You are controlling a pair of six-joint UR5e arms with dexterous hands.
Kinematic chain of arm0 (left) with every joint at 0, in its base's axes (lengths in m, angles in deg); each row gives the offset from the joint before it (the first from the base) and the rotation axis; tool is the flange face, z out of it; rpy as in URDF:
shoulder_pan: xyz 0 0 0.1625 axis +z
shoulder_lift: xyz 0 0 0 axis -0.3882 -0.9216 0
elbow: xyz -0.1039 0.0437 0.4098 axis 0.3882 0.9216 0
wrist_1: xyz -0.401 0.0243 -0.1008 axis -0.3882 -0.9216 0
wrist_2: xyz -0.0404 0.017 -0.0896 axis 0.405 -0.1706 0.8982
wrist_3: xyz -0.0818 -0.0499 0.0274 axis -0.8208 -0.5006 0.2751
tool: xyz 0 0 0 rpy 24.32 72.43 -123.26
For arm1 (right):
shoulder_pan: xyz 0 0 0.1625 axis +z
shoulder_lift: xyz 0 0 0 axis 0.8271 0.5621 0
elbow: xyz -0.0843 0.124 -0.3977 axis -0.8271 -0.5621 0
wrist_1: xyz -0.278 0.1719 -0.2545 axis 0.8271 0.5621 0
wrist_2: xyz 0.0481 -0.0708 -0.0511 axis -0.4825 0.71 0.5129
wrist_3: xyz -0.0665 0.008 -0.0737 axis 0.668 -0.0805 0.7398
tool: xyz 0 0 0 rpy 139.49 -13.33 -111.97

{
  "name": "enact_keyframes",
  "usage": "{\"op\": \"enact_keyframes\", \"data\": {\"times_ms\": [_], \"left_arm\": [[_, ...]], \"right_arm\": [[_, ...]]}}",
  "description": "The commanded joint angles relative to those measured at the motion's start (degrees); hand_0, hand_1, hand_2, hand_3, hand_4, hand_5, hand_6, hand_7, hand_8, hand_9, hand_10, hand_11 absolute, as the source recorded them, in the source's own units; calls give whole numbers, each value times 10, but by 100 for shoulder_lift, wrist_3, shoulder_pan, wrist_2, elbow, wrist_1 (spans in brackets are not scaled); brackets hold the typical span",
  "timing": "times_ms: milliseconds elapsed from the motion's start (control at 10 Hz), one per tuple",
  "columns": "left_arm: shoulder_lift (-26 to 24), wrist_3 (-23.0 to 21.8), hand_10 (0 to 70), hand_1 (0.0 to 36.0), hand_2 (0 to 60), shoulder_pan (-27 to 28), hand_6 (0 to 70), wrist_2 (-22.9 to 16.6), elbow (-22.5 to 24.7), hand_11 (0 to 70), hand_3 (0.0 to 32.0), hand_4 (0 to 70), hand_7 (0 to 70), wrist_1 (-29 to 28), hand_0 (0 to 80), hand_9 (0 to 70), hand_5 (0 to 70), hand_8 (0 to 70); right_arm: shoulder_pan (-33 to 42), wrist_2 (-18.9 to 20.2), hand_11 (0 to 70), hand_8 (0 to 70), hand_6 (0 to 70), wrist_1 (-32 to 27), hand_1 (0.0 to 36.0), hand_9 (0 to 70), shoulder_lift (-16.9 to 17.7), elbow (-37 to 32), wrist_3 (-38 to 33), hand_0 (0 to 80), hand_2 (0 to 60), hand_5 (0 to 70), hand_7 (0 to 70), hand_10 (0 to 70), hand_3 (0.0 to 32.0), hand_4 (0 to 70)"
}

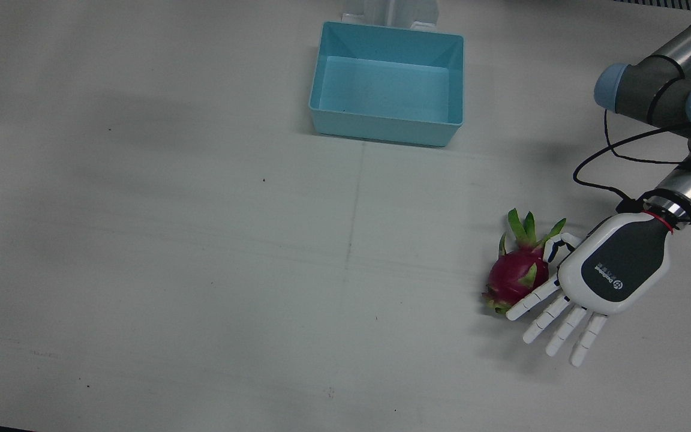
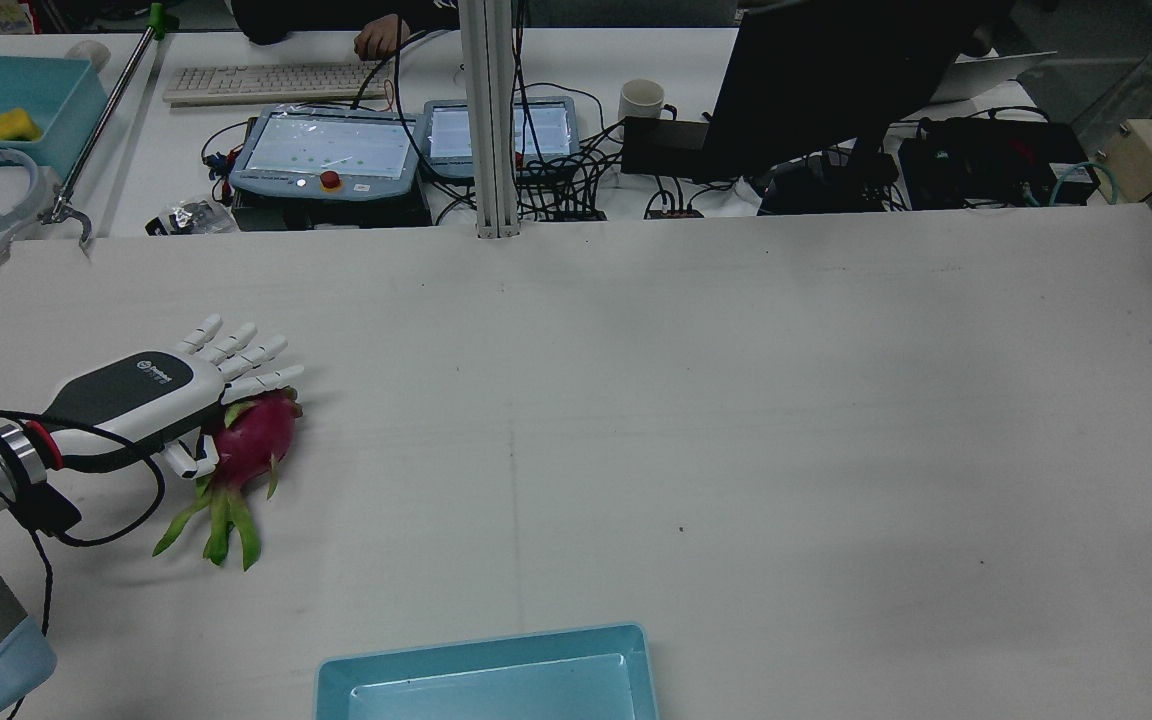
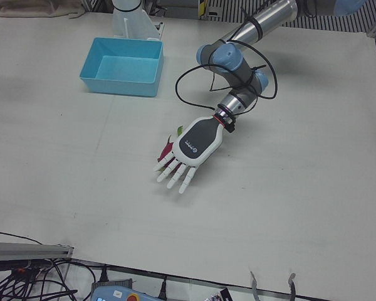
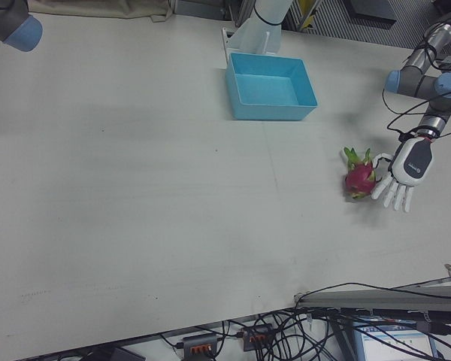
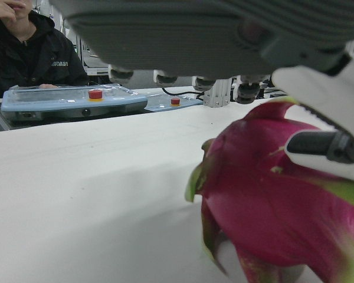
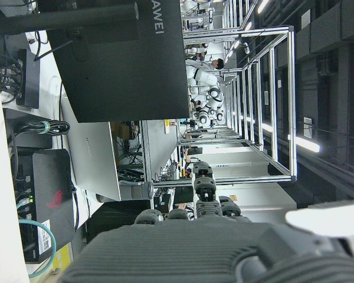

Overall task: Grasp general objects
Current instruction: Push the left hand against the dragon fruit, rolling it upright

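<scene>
The robot's left hand point(image 1: 606, 277) was low and tilted beside a dragon fruit point(image 1: 514, 273) lying on the white table point(image 1: 171, 270), its fingers point(image 1: 542, 325) stretched out flat and spread, not closed on the fruit. The thumb point(image 1: 555, 243) curled down against the fruit's side, near its green leafy end, and in the left hand view a white fingertip point(image 5: 324, 147) appeared to rest on the magenta skin. The fruit sat on the left arm's half of the table, well apart from the blue bin point(image 1: 386, 84), which stood near the pedestals at the middle of the far edge. In the rear view the fruit's green leaves point(image 2: 219, 525) pointed back toward the robot, while the hand's fingers reached past the fruit's rounded end. The right hand did not appear over the table in any fixed view; its own camera showed only the edge of its palm point(image 6: 183, 253) and fingertips, so its state could not be told. A person point(image 5: 23, 53) sat behind the control pendants point(image 2: 321, 150) on the operators' desk.
</scene>
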Motion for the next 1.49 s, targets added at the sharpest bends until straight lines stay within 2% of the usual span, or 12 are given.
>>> {"op": "enact_keyframes", "data": {"times_ms": [0, 100, 398, 498, 796, 896, 995, 1294, 1394], "left_arm": [[-216, 3, 0, 0, 0, 190, 0, 17, -4, 0, 212, 0, 38, 300, 422, 0, 0, 0], [-216, 3, 0, 0, 0, 190, 0, 17, 31, 0, 224, 0, 36, 327, 423, 0, 0, 0], [-304, -6, 0, 0, 0, 190, 0, -10, -21, 0, 230, 0, 34, 406, 417, 0, 0, 0], [-348, -6, 0, 0, 0, 190, 0, -18, -4, 0, 208, 0, 30, 476, 407, 0, 0, 0], [-383, -6, 0, 0, 0, 190, 0, -27, 23, 0, 220, 0, 18, 503, 383, 0, 0, 0], [-392, -15, 0, 0, 0, 173, 0, -36, 49, 0, 234, 0, 18, 555, 280, 0, 0, 0], [-427, -111, 0, 0, 0, 164, 0, -36, 49, 0, 252, 0, 17, 599, 223, 0, 0, 0], [-454, -279, 0, 0, 0, 146, 0, -36, 146, 0, 282, 0, 13, 731, 231, 0, 0, 0], [-515, -287, 0, 0, 0, 120, 0, -45, 224, 0, 276, 0, 14, 905, 232, 0, 0, 0]], "right_arm": [[0, -4, 0, 0, 0, 0, 0, 0, 0, 9, 0, 0, 0, 0, 0, 0, 0, 0], [0, 5, 0, 0, 0, 0, 0, 0, 0, 0, 0, 0, 0, 0, 0, 0, 0, 0], [0, 5, 0, 0, 0, 0, 0, 0, 0, 9, 0, 0, 0, 0, 0, 0, 0, 0], [0, 5, 0, 0, 0, 0, 0, 0, 0, 0, 0, 0, 0, 0, 0, 0, 0, 0], [0, 5, 0, 0, 0, 0, 0, 0, 0, 9, 0, 0, 0, 0, 0, 0, 0, 0], [0, -4, 0, 0, 0, 0, 0, 0, 0, 9, 9, 0, 0, 0, 0, 0, 0, 0], [0, 5, 0, 0, 0, 0, 0, 0, 0, 9, 0, 0, 0, 0, 0, 0, 0, 0], [0, 5, 0, 0, 0, 0, 0, 0, 0, 9, 9, 0, 0, 0, 0, 0, 0, 0], [0, 5, 0, 0, 0, 0, 0, 0, 0, 9, 9, 0, 0, 0, 0, 0, 0, 0]]}}
